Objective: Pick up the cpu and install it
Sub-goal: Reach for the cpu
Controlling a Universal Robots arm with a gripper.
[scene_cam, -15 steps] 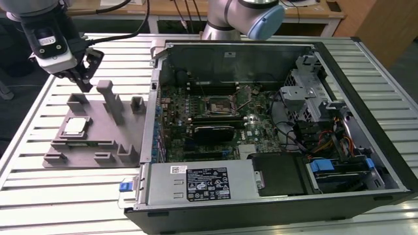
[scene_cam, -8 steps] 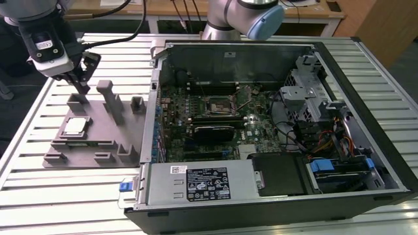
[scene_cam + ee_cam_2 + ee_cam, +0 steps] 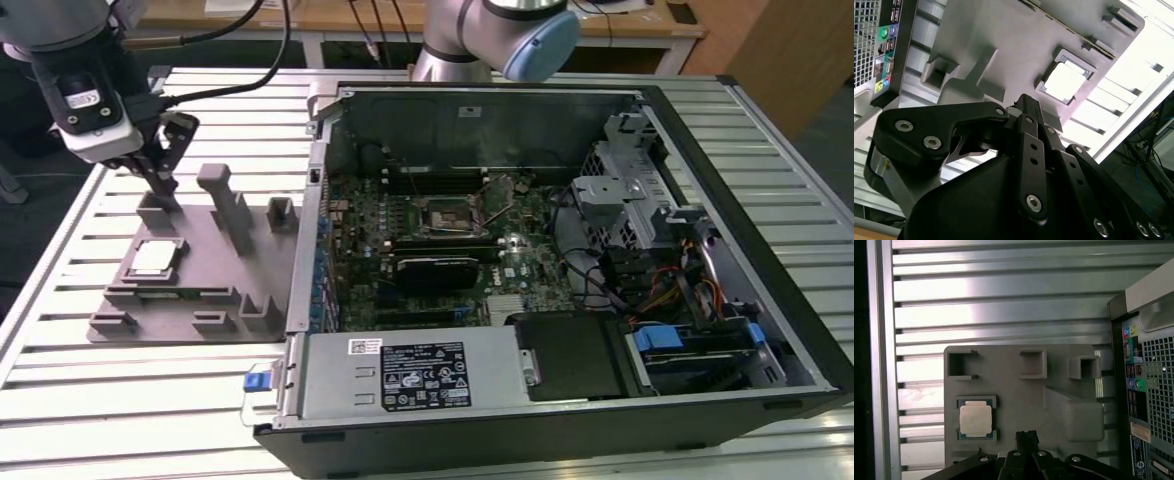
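Note:
The cpu [image 3: 151, 258] is a small silver-grey square chip lying flat in a recess of the grey tray [image 3: 214, 262], at the exterior view's left. Both wrist views also show the cpu [image 3: 975, 419] [image 3: 1063, 82] seated in its pocket. My gripper [image 3: 163, 184] hangs over the far end of the tray, above and a little behind the cpu, touching neither. Its dark fingertips [image 3: 1027, 438] are pressed together and hold nothing. The square black socket [image 3: 445, 214] with its metal frame sits in the middle of the motherboard inside the open case.
The open computer case [image 3: 561, 420] lies on its side at the exterior view's right of the tray, on a ribbed metal table [image 3: 80, 390]. Upright grey posts [image 3: 222, 200] rise from the tray near the gripper. Cables, drive bays and a power supply [image 3: 414, 375] crowd the case.

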